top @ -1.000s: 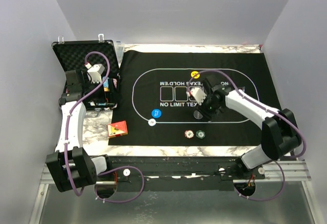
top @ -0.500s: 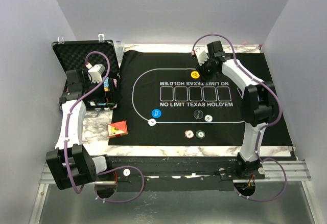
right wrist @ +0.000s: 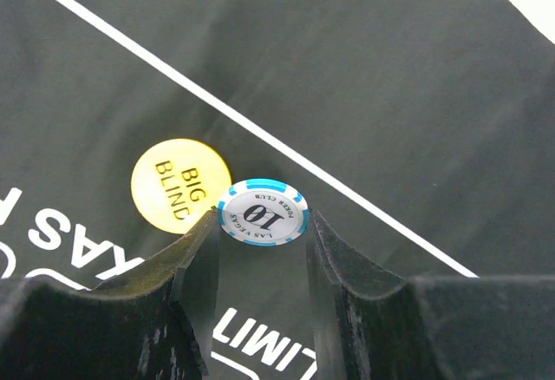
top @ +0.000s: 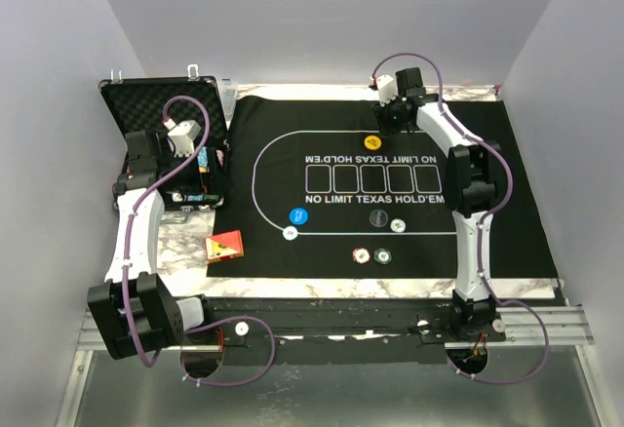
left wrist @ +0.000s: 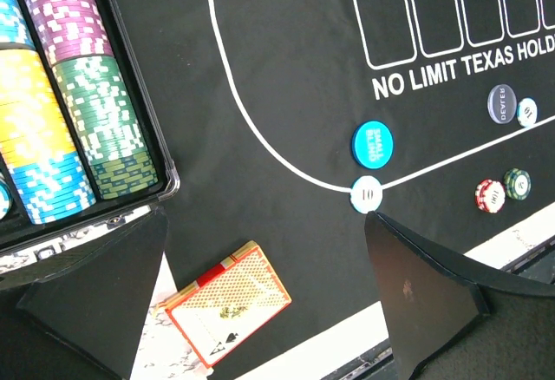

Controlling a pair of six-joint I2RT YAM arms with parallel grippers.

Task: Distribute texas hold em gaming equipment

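My right gripper [right wrist: 262,224] is shut on a white-and-blue poker chip [right wrist: 262,212] marked 10, held above the mat just beside the yellow BIG BLIND button [right wrist: 178,182]. In the top view this gripper [top: 395,115] hangs over the mat's far side near the yellow button [top: 371,141]. My left gripper [left wrist: 266,217] is open and empty by the open black case. On the mat lie a blue button [top: 298,216], a white chip [top: 289,234], a black dealer button [top: 378,217] with a white chip [top: 397,224], a red chip [top: 361,254] and a green chip [top: 383,254].
The open black case [top: 166,105] stands at the far left, with rows of stacked chips [left wrist: 95,120] inside. The black felt mat [top: 507,154] covers most of the marble table. The card box [top: 224,246] lies on the mat's near left corner.
My right arm has swung from the mat's middle to its far side by the yellow button, the chip still in its fingers. The left arm has stayed put.
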